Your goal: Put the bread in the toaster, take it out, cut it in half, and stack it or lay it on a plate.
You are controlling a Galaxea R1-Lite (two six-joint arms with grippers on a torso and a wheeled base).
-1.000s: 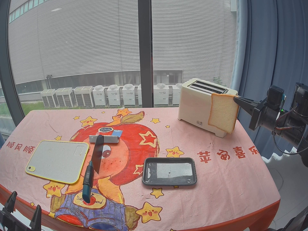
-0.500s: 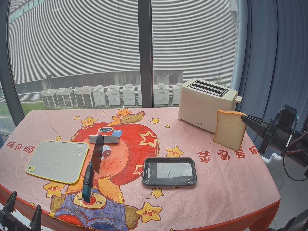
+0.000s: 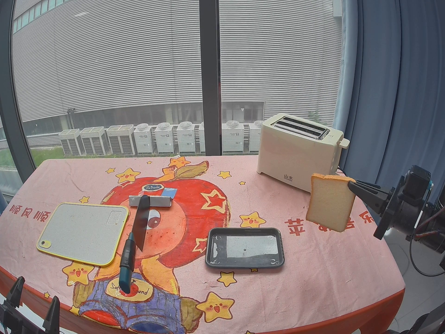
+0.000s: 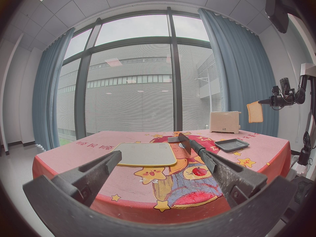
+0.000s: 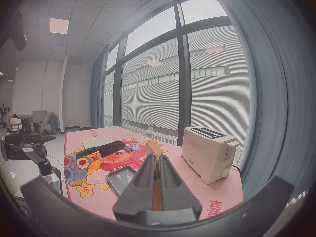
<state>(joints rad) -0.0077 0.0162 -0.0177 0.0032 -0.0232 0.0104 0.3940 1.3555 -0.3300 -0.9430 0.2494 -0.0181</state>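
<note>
My right gripper (image 3: 354, 185) pinches the bread (image 3: 330, 202) by its upper corner. The pale, tan-crusted slice hangs nearly upright below my fingertips, in the air. My left gripper (image 4: 158, 155) gapes, empty.

Large window (image 3: 116, 61), blue curtains (image 3: 394, 70)

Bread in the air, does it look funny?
A little: the bread slice hangs above the table near the toaster, pinched at its top corner by the right fingers. Nothing is spilled or broken.
</note>
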